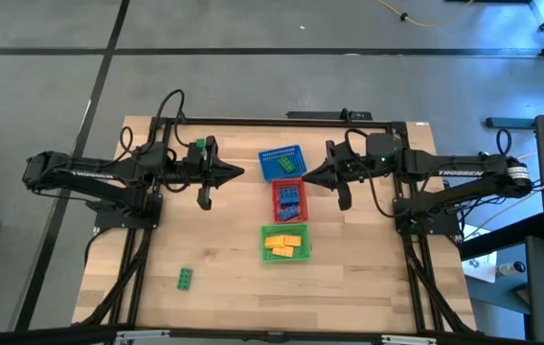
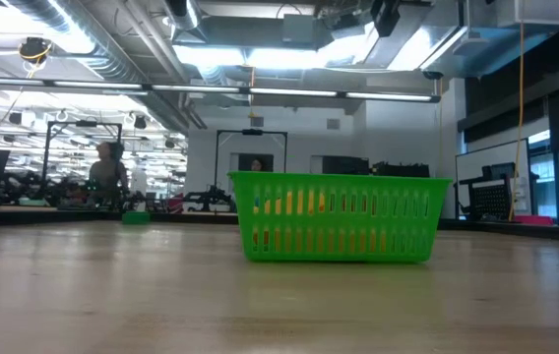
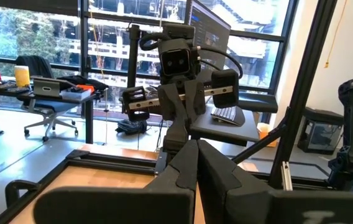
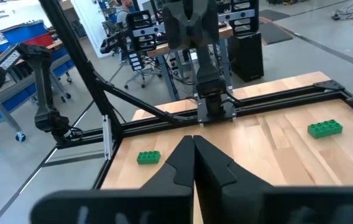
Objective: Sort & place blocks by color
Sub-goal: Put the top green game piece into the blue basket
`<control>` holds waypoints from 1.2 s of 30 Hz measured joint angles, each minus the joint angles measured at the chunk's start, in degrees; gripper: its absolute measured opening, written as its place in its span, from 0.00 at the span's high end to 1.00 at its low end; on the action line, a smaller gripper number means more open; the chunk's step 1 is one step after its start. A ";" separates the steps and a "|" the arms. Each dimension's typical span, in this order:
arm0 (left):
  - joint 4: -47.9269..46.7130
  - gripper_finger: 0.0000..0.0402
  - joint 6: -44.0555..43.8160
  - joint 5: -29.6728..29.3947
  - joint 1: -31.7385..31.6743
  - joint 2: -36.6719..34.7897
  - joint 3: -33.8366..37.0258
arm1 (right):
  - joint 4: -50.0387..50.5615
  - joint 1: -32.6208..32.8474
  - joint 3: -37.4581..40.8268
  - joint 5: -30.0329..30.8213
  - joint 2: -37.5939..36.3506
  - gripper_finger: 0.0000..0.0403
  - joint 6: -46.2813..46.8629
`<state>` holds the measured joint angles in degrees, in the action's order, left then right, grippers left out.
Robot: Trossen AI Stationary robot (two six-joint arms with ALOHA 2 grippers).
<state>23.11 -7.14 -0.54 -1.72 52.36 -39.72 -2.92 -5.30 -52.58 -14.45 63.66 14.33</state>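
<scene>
In the high view three mesh baskets stand in a row at the table's middle. The blue basket (image 1: 282, 161) is farthest, the red basket (image 1: 289, 199) holds blue blocks (image 1: 290, 198), and the green basket (image 1: 284, 241) holds yellow blocks (image 1: 284, 243). One green block (image 1: 186, 278) lies flat near the table's near left. Another green block (image 1: 198, 145) lies by the left arm's wrist. The right wrist view shows both green blocks (image 4: 148, 157) (image 4: 325, 128). My left gripper (image 1: 240, 173) is shut, left of the baskets. My right gripper (image 1: 305, 175) is shut, right of them. Both are held above the table and hold nothing.
A black rail frame (image 1: 253, 123) runs around the wooden table's edges. Bare wood (image 1: 368, 278) lies on either side of the basket row. In the low view the green basket (image 2: 339, 216) stands ahead, with yellow blocks (image 2: 294, 204) showing through its mesh. A person (image 2: 108, 175) is far off in the room.
</scene>
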 joint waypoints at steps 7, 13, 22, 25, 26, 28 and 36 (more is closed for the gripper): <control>-0.91 0.89 0.16 -2.59 -0.02 0.00 0.00 | -0.04 0.00 0.00 -0.82 0.00 1.00 0.11; -1.74 0.69 -0.29 -6.33 -0.02 0.00 0.00 | -0.35 0.00 -0.02 -0.82 0.00 1.00 0.13; -1.73 0.46 -2.25 -8.46 0.00 0.00 0.00 | -0.39 0.00 -0.02 -0.83 0.00 1.00 0.13; -1.73 0.42 -2.34 -9.73 -0.02 0.00 0.00 | -0.46 0.00 -0.02 -0.84 0.00 1.00 0.13; -1.73 0.42 -2.36 -9.92 -0.02 0.00 0.00 | -0.46 0.00 -0.02 -0.82 0.00 1.00 0.13; -1.73 0.42 -2.03 -10.09 -0.02 0.00 0.00 | -0.48 -0.01 -0.02 -0.84 0.00 1.00 0.13; -17.49 0.42 -6.68 -19.53 -4.74 4.10 -8.90 | -0.48 0.00 -0.02 -0.82 0.00 1.00 -0.03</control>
<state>5.62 -13.82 -20.07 -6.46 56.46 -48.63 -3.40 -5.30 -52.60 -15.27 63.66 14.31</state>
